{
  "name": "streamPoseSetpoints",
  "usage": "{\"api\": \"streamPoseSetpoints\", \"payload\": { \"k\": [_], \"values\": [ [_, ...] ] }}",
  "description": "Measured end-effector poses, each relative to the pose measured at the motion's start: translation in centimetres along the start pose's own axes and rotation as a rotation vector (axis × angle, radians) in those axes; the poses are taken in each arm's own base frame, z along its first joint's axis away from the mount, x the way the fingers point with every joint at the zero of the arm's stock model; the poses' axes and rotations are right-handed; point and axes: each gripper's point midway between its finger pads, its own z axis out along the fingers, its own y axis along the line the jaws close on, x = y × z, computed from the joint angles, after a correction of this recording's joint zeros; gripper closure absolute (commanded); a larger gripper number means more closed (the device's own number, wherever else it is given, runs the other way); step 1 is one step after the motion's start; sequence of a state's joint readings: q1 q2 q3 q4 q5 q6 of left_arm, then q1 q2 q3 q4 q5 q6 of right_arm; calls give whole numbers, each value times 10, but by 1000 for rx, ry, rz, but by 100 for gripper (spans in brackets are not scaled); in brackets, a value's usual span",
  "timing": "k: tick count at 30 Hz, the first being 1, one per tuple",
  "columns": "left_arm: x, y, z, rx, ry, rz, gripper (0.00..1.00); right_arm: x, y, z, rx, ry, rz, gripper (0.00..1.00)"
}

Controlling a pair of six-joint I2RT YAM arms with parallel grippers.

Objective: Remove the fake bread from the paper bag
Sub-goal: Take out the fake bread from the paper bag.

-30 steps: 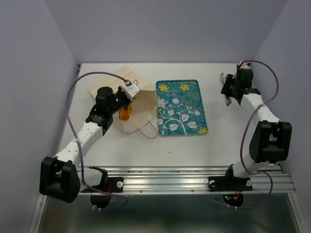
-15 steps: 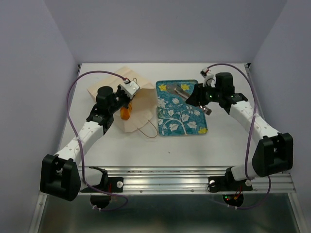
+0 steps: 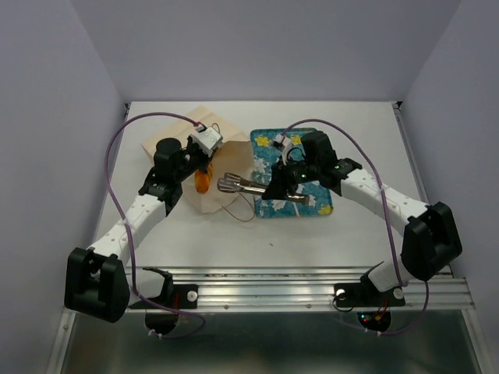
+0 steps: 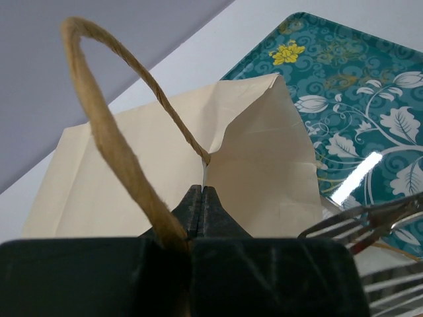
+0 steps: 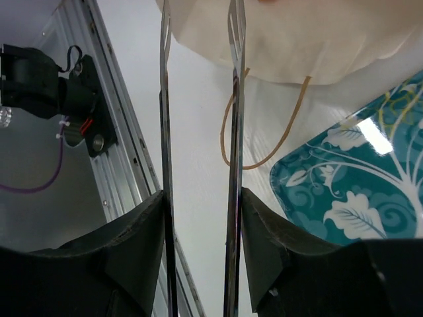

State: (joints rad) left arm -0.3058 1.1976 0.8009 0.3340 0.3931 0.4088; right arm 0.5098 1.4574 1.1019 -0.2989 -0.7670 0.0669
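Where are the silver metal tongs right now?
Top view: the right gripper holds the silver metal tongs, tips over the pale tan paper bag, just left of the teal floral tray.

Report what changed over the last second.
The right gripper, carrying the metal tongs, swung from the table's far right leftward across the teal tray. The tong tips now sit at the mouth of the paper bag. Nothing was grasped or released. The left gripper stayed shut on the bag's upper edge, and the orange fake bread is unmoved.
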Motion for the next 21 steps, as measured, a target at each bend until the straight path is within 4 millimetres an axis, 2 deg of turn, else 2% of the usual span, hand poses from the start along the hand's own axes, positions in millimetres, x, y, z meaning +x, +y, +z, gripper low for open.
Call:
{"api": "streamPoseSetpoints", "payload": {
  "k": [2, 4, 7, 13, 21],
  "values": [
    [-1, 0, 0, -2, -3, -8, 100, 5, 6, 15, -24, 32, 3, 49],
    [-2, 0, 0, -4, -6, -14, 100, 8, -4, 29, 11, 55, 29, 48],
    [-2, 0, 0, -5, -9, -23, 100, 11, -19, 38, 71, 67, 88, 48],
    [-3, 0, 1, -6, -13, -41, 100, -8, -47, 64, 160, 27, 203, 48],
    [-5, 3, 0, -35, -15, -93, 100, -24, -61, 94, 201, -76, 358, 42]
  ]
}}
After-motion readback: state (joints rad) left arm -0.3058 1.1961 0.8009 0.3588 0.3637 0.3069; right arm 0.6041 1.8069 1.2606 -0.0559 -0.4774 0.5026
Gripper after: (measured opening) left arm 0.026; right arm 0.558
